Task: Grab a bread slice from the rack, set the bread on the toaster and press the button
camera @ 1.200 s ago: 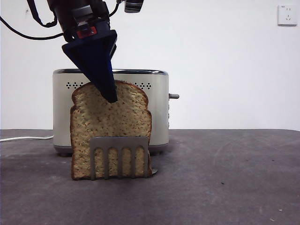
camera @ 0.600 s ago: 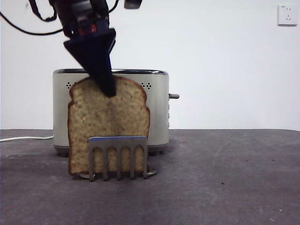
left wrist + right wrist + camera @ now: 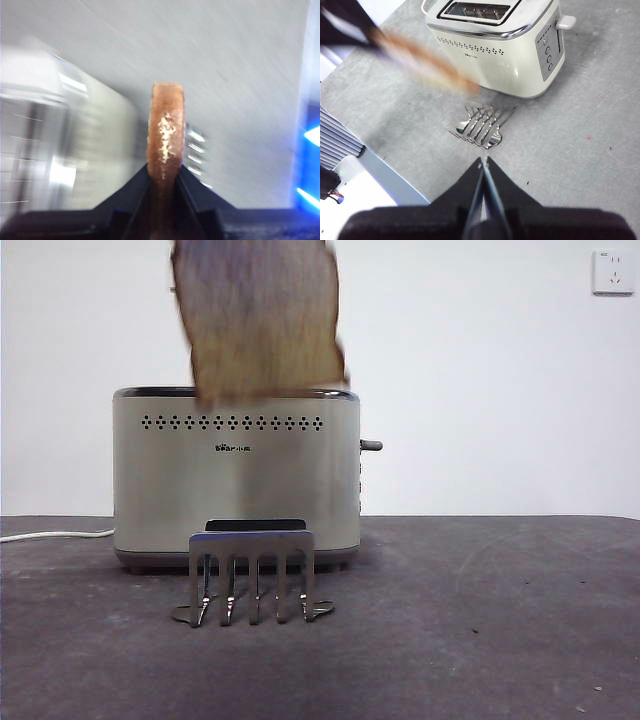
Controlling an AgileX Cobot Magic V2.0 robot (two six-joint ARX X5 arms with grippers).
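Wholegrain crumb and dark crust are showing edge-on in the left wrist view, where the left gripper (image 3: pixel 165 172) is clamping the slice of bread (image 3: pixel 258 320) between its two black jaws. In the front view the slice is hanging in the air above the toaster (image 3: pixel 236 475), its lower edge overlapping the chrome rim, while the rack (image 3: pixel 252 577) is standing bare on the surface (image 3: pixel 480 620) just in front. Risk, as a judgement: the slice is looking tilted, so a corner could be catching the rim instead of entering a slot, and the thin edge grip could be letting it pivot or slip. The right wrist view is showing the open slots, the side buttons and the lever; there the right gripper (image 3: pixel 483 167) is waiting with jaws together, holding nothing.
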